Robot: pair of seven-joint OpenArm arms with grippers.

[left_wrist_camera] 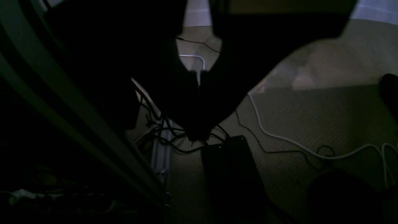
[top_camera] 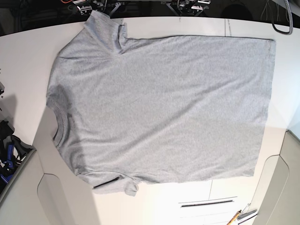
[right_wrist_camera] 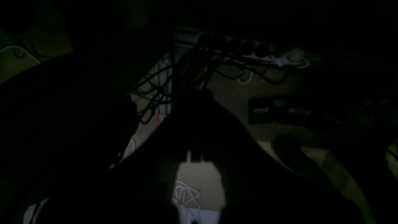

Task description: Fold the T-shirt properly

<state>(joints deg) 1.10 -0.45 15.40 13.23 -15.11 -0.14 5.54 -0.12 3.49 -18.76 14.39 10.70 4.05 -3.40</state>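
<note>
The base view looks straight down on the table (top_camera: 187, 21) from above, far enough to take in the whole T-shirt (top_camera: 159, 108). Both wrist views are dark and aimed down at the carpeted floor (left_wrist_camera: 311, 124), each looking out along its own pincer: the left pincer (left_wrist_camera: 199, 73) and the right pincer (right_wrist_camera: 196, 155). The wrist views share only cables, floor and a metal rail, and show none of the table.

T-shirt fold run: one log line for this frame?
T-shirt: flat on table, plain side up, unfolded | collar: base-view left | left gripper: shut, off table | right gripper: shut, off table
</note>
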